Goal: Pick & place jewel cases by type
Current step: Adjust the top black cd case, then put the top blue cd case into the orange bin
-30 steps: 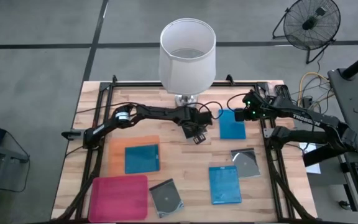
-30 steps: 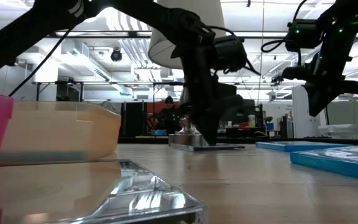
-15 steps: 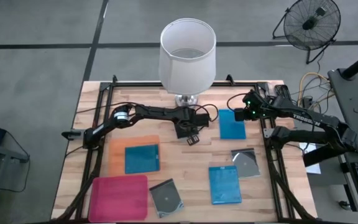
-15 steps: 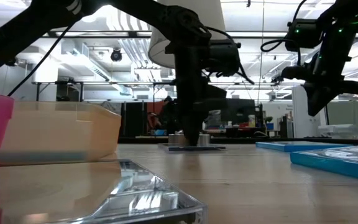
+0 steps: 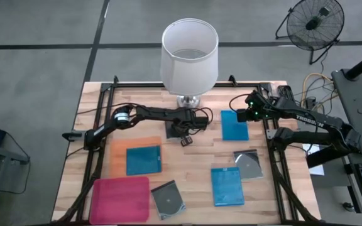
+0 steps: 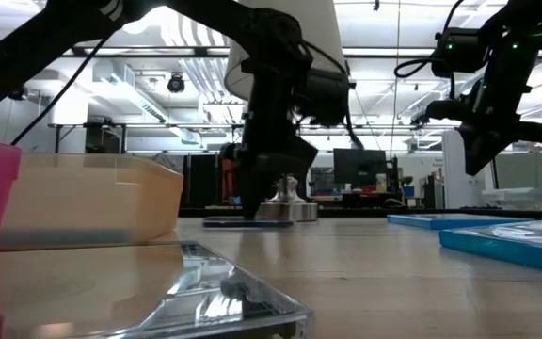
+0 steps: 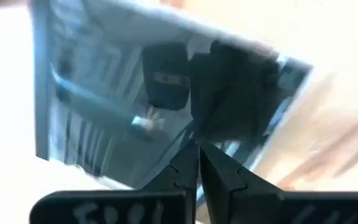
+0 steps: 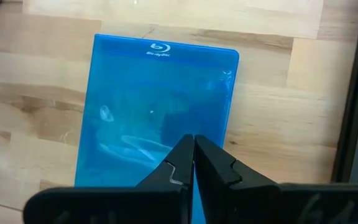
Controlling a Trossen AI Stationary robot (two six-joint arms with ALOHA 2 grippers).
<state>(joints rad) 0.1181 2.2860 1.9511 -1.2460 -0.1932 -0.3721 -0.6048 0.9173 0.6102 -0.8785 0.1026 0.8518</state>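
My left gripper (image 5: pixel 182 134) is shut and stands at the table's middle on a grey-transparent jewel case (image 5: pixel 171 130), which the left wrist view shows under the fingers (image 7: pixel 104 93). My right gripper (image 8: pixel 193 144) is shut and hovers high over a blue case (image 5: pixel 234 124) (image 8: pixel 157 99) lying flat near the far right, touching nothing. Another blue case (image 5: pixel 143 160) lies in the orange tray (image 5: pixel 117 150), and a third (image 5: pixel 227 186) lies near the table's near edge. Two more grey-transparent cases (image 5: pixel 249 164) (image 5: pixel 168 199) lie flat on the table. My left gripper presses its shut fingertips (image 7: pixel 211 163) down on the top face of the grey-transparent case, close to one edge (image 7: pixel 166 163). The fingers come from above, pointing down (image 6: pixel 257 202). The case lies flat on the table (image 6: pixel 247 223).
A lamp with a white shade (image 5: pixel 189 56) stands at the far middle, its base (image 5: pixel 189 100) just beyond the left gripper. The magenta tray (image 5: pixel 121 198) sits at the near left, beside the orange tray. A black frame (image 5: pixel 272 150) runs around the table.
My left gripper has moved toward the table's left edge, staying shut and low. The grey-transparent case under it has slid flat along the table the same way, away from the blue case. The right arm has kept still.
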